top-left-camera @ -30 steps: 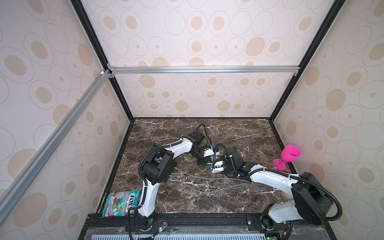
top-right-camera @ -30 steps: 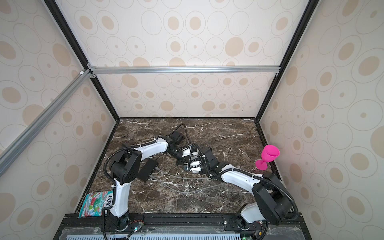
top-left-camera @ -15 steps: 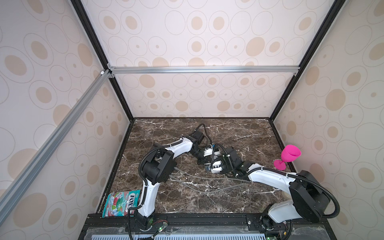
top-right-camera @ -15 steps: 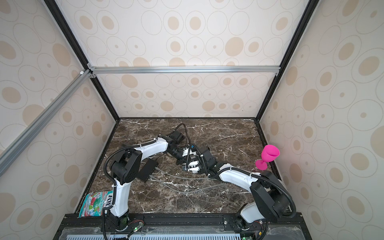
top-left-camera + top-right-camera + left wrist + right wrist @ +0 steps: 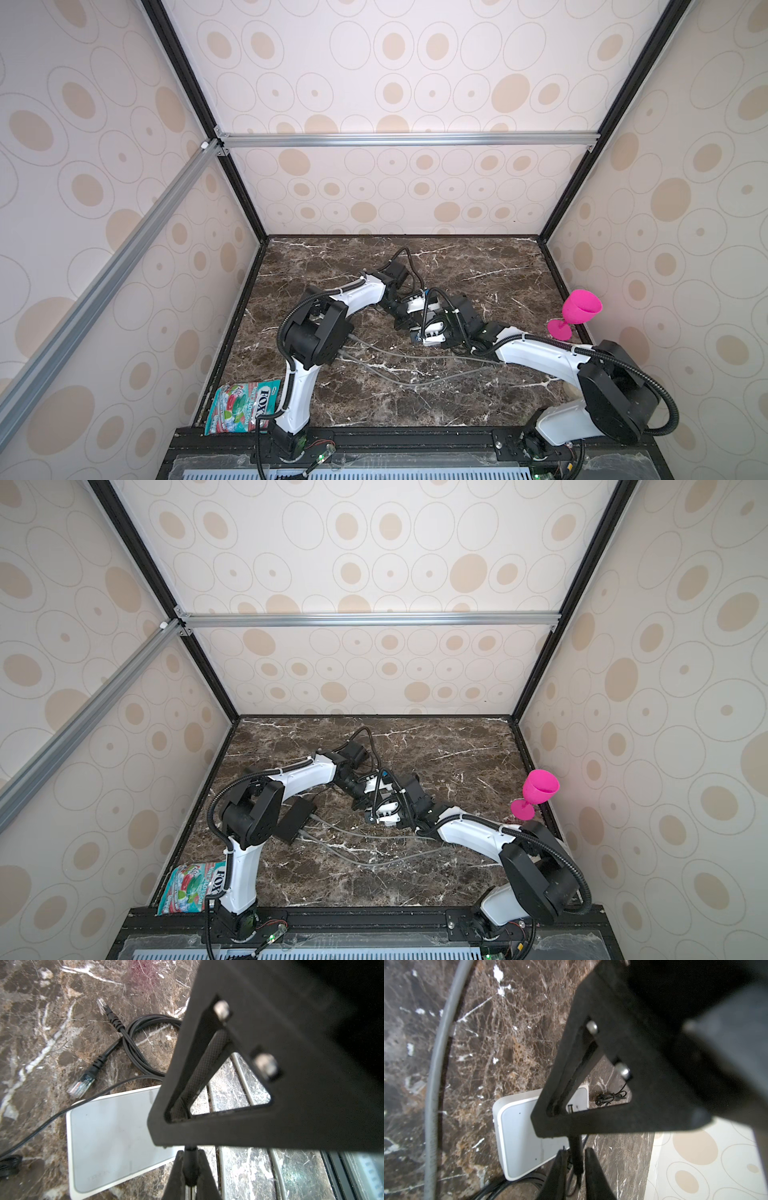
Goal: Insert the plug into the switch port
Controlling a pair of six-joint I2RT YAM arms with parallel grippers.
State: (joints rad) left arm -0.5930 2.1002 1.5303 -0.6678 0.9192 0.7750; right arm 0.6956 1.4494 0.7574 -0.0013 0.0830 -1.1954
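A white switch (image 5: 110, 1136) lies flat on the marble, also in the right wrist view (image 5: 519, 1142). A black network cable (image 5: 145, 1022) coils beside it. Its two plugs lie loose on the marble, one (image 5: 80, 1086) by the switch's corner and one (image 5: 102, 1004) farther off. My left gripper (image 5: 190, 1153) is shut over the switch's edge. My right gripper (image 5: 576, 1152) hovers at the switch's other end, fingers (image 5: 560, 1167) a sliver apart. A black stub shows between each pair; I cannot tell whether either is held. In both top views the grippers (image 5: 405, 321) (image 5: 419, 333) meet mid-table.
A pink goblet (image 5: 579, 309) stands at the right edge. A sweets packet (image 5: 243, 409) lies front left. A black box (image 5: 297, 820) by the left arm trails grey cables (image 5: 395, 374) across the middle. A tied bundle of thin black cord (image 5: 611, 1098) lies near the switch.
My right gripper has crept slightly left toward the left gripper. The left arm has stayed where it was.
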